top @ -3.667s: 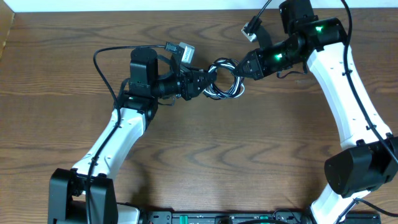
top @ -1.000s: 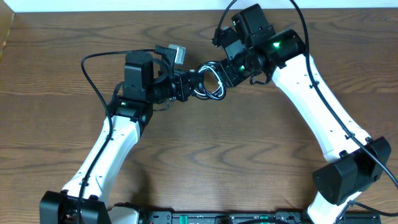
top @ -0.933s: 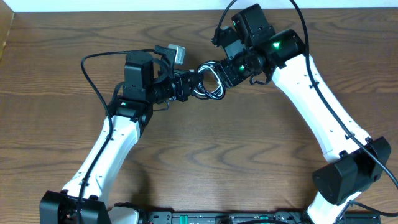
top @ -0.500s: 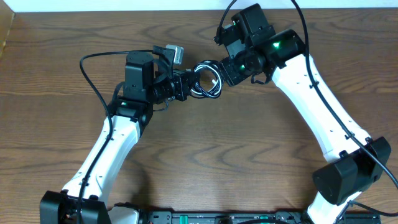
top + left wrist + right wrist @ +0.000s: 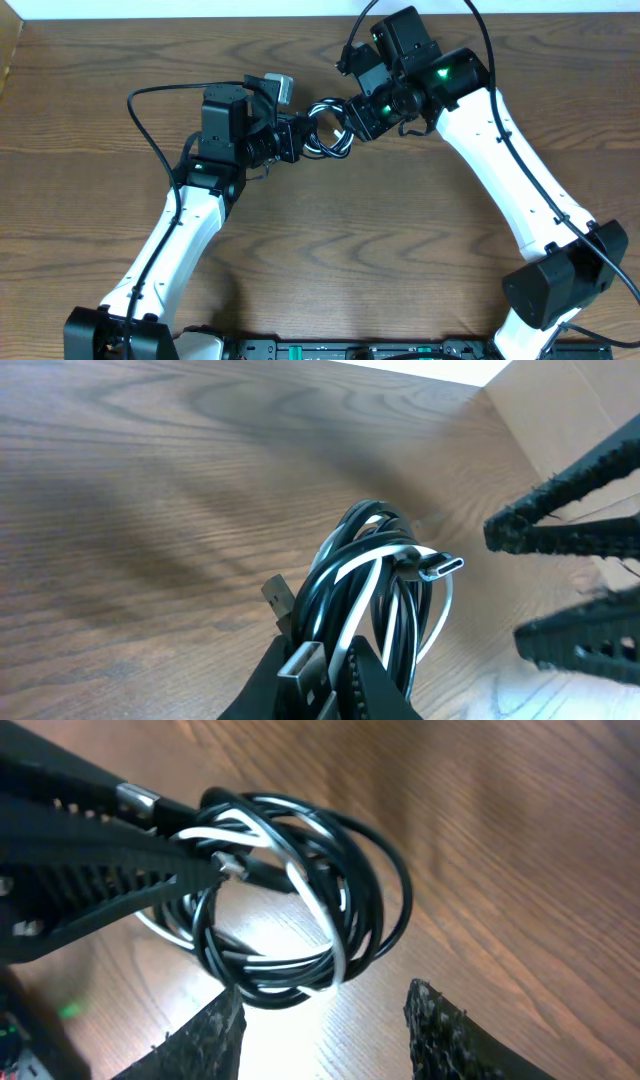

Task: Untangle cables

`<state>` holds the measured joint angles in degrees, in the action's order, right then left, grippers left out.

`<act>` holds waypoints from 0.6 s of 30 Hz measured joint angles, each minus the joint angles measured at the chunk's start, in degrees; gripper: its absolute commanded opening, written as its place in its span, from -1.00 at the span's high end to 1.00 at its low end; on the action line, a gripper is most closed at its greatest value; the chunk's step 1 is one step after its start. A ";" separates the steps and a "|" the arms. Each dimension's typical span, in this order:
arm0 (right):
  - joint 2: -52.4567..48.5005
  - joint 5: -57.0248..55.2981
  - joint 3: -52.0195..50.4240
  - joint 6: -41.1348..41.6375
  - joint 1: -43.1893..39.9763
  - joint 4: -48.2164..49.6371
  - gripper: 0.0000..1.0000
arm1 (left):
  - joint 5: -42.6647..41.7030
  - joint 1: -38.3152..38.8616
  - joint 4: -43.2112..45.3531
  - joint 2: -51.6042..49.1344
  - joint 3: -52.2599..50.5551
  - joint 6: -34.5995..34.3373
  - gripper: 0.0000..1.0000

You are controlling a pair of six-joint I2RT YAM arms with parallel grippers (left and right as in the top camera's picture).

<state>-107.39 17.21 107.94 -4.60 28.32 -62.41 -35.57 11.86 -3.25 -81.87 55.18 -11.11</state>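
The big brown table [image 5: 330, 250] has two white arms reaching to its far side. The left arm [image 5: 180, 230] and the right arm [image 5: 510, 150] meet there, nose to nose. In the last second both arms have slid a tiny bit down and to the left, and the bundle went with them. I think this means the knot has not come loose yet, and the arms are only getting into place.

The left gripper [image 5: 328, 682] is pressed tight on the cables [image 5: 365, 585], pinching one side of the bundle. The right gripper [image 5: 325, 990] has its fingers partly open, and the coil sits just in front of the gap (I cannot see it touching the loops). It holds nothing.

The cables are a small black and white coil between the two grippers, and it seems to be lifted off the wood. A small silver plug [image 5: 440, 568] pokes out near the top.

A few seconds back the right arm reached in from further right, and the coil sat more to the right too
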 measured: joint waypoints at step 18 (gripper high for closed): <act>0.00 -0.46 -0.57 -2.62 0.00 1.62 0.30 | -5.29 0.00 1.36 0.00 0.00 0.37 0.85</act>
<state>-107.39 16.75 107.37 -7.22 28.32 -60.80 -40.86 11.86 -1.89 -81.87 55.18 -10.74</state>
